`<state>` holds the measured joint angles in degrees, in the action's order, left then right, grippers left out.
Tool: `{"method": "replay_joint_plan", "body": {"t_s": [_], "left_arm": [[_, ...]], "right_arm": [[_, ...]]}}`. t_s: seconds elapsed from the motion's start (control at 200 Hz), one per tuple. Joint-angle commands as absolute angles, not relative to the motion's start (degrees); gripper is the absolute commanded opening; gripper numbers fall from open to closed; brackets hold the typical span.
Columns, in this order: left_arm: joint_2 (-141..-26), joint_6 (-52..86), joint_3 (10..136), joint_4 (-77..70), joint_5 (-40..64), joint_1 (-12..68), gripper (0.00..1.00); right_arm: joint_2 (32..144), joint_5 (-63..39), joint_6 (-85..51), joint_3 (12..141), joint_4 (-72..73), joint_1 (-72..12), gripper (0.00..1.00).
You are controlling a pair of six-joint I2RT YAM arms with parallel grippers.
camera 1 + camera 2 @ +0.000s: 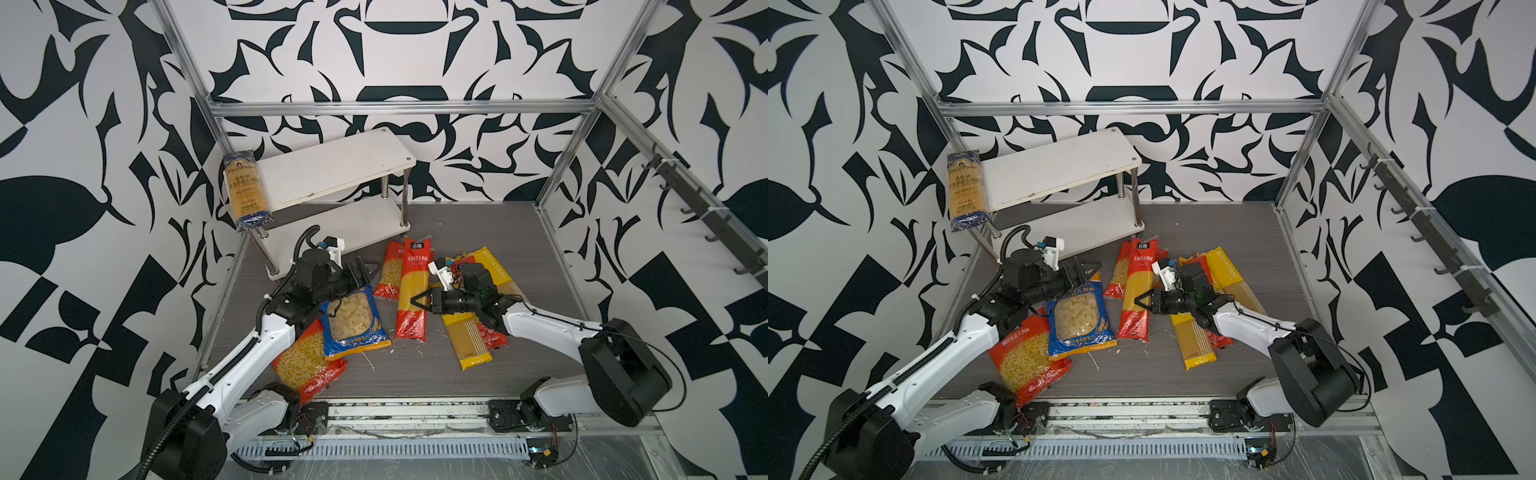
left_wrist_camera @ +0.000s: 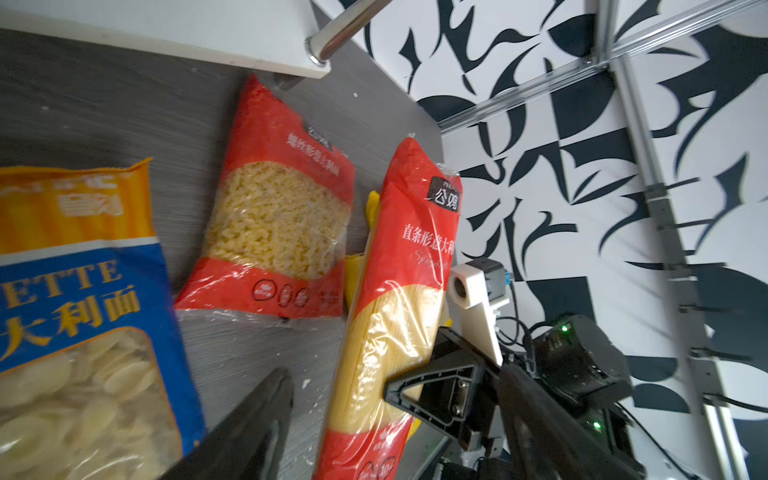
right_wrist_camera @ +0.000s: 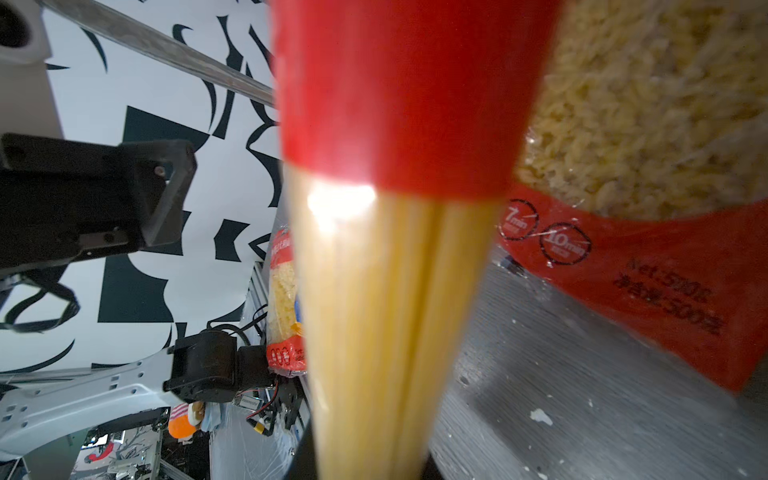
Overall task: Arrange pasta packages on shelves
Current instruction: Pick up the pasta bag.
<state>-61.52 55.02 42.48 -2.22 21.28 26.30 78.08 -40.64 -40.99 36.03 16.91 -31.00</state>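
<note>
A red spaghetti pack [image 1: 412, 291] lies mid-table, and my right gripper [image 1: 417, 301] is shut on its long edge at mid-length. In the right wrist view the pack [image 3: 390, 124] fills the middle, with the right gripper [image 3: 365, 457] closed round it. My left gripper [image 1: 365, 272] hangs open and holds nothing, above the top of a blue-orange short-pasta bag [image 1: 353, 322]. In the left wrist view the left gripper [image 2: 397, 374] stands wide. The white two-tier shelves [image 1: 332, 174] stand at the back left. A blue spaghetti pack [image 1: 247, 189] lies across the top board's left end, overhanging it.
A red short-pasta bag [image 1: 390, 270] lies beside the held pack, and another [image 1: 307, 365] lies under my left arm. Yellow spaghetti packs [image 1: 471, 336] and a red one [image 1: 494, 338] lie under my right arm. Aluminium frame rails [image 1: 399, 109] border the table.
</note>
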Motion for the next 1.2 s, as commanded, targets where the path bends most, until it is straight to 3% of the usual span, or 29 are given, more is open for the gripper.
{"method": "replay_joint_plan", "body": {"t_s": [0.0,0.325,0.53,0.935,1.075,1.195], "left_arm": [[-62.2,59.2,40.9,-11.1,28.4,25.8,0.88],[-67.1,63.9,39.6,-19.9,32.1,26.7,0.92],[-69.3,63.7,41.4,-22.0,33.9,28.3,0.86],[-69.4,63.9,42.2,-25.6,36.2,28.3,0.48],[-69.6,64.3,43.0,-26.3,36.2,28.3,0.33],[-69.6,65.3,44.2,-27.2,35.3,28.3,0.24]], "right_arm": [[73.5,-45.5,-39.5,39.5,25.6,-31.6,0.00],[72.0,-49.7,-43.0,44.8,27.4,-35.1,0.00],[73.1,-52.5,-44.4,48.5,27.3,-36.9,0.00],[75.6,-54.1,-49.7,49.6,32.3,-37.0,0.01],[76.5,-53.1,-54.4,47.8,38.4,-37.0,0.05],[76.7,-50.0,-57.5,45.6,42.1,-37.0,0.15]]}}
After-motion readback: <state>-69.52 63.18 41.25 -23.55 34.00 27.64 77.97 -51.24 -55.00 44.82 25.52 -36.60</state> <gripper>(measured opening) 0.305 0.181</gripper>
